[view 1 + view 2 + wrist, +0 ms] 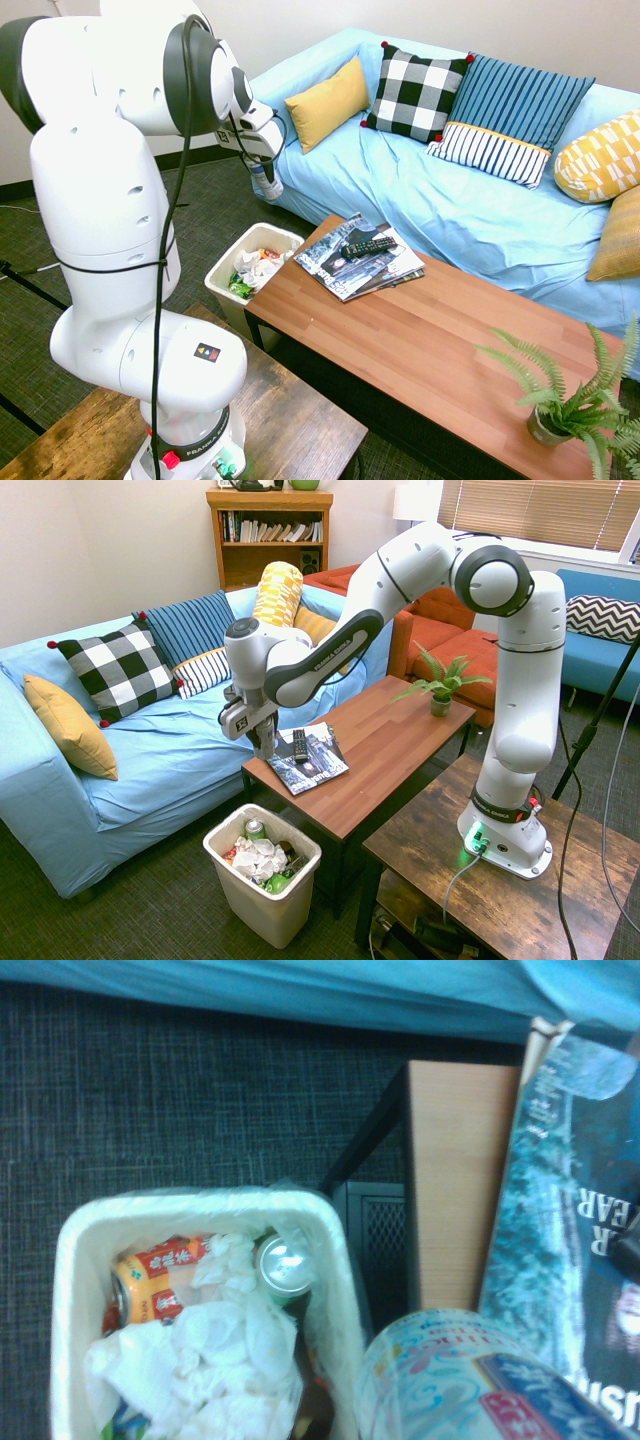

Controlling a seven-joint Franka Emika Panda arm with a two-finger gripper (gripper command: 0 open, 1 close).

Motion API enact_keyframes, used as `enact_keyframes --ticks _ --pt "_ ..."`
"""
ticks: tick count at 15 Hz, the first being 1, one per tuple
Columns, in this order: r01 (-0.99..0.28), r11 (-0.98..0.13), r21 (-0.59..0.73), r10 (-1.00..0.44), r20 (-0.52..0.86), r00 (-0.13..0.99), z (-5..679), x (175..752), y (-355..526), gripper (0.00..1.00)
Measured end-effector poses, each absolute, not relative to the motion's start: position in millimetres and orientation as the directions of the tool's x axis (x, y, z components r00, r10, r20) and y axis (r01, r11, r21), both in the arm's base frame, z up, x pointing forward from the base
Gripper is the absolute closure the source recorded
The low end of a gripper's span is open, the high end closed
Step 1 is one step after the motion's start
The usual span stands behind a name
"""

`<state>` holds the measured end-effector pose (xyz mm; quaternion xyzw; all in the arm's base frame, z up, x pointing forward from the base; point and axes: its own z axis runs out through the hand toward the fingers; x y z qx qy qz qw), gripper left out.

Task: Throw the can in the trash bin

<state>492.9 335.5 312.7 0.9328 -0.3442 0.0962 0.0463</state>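
can (490, 1385) is clamped between fingers of our gripper (262, 718), above and near trash bin (262, 875). beside this same bin we see wooden table (375, 745) with magazines (307, 758).

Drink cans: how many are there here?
3: a light patterned can in the end effector, plus an orange can and a silver-topped can in the wastebasket. Others may be hidden under the crumpled paper.

A blue-covered sofa (450, 200) stands on dark grey carpet (150, 880).
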Motion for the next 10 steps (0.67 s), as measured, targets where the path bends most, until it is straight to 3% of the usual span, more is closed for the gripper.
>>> enact_keyframes --ticks 10 --pt "-0.564 -0.819 0.101 -0.56 0.072 0.825 172.1 503.5 385.8 1.0"
